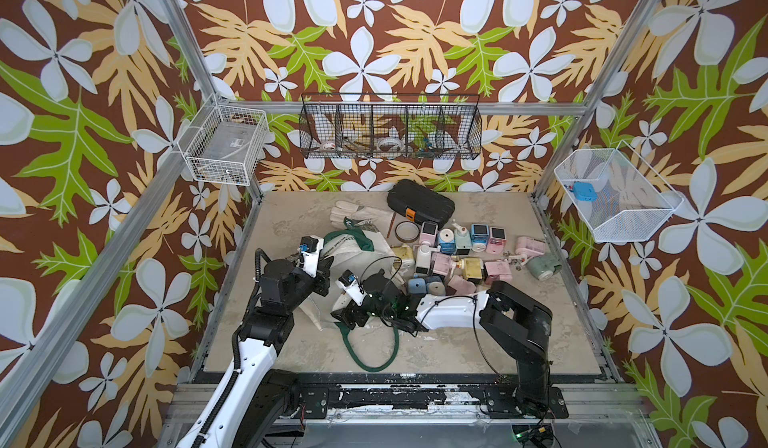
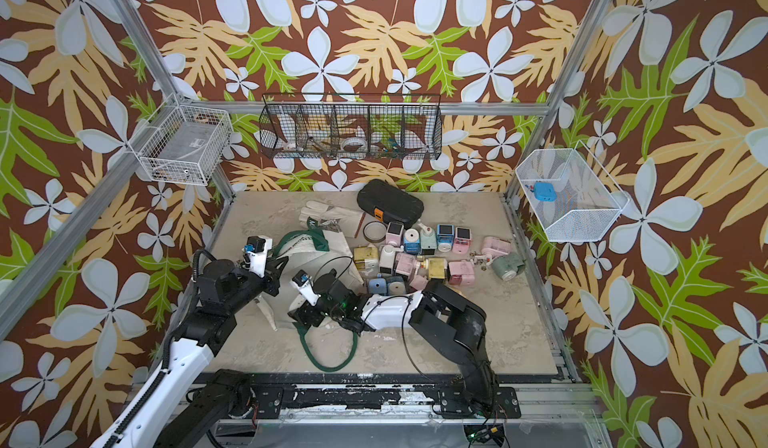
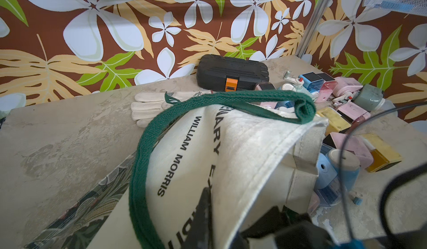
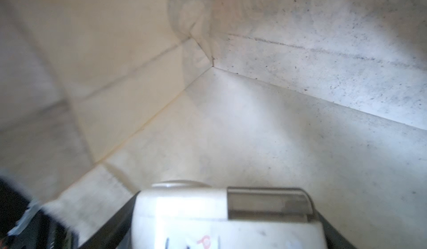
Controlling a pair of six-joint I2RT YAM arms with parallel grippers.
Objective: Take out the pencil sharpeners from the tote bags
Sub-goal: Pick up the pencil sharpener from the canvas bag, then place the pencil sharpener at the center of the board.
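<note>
Mid-extraction: left gripper (image 1: pixel 327 266) pinches tote bag (image 3: pixel 231 143) rim; right gripper (image 4: pixel 227 204), inside, clamps white sharpener (image 4: pixel 184 215). Next, likely: withdraw to 3 o'clock pile (image 1: pixel 457 258).

The white sharpener (image 4: pixel 208 220) inside the tote bag (image 4: pixel 300 51) is blurred, partly cropped.

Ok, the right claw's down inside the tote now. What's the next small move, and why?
Probably draw the right claw straight out through the tote bag mouth. The right wrist view shows a white pencil sharpener seated in its grip, apparently clamped, with only bare canvas beyond it. The left claw pinches the rim, holding the mouth open.
</note>
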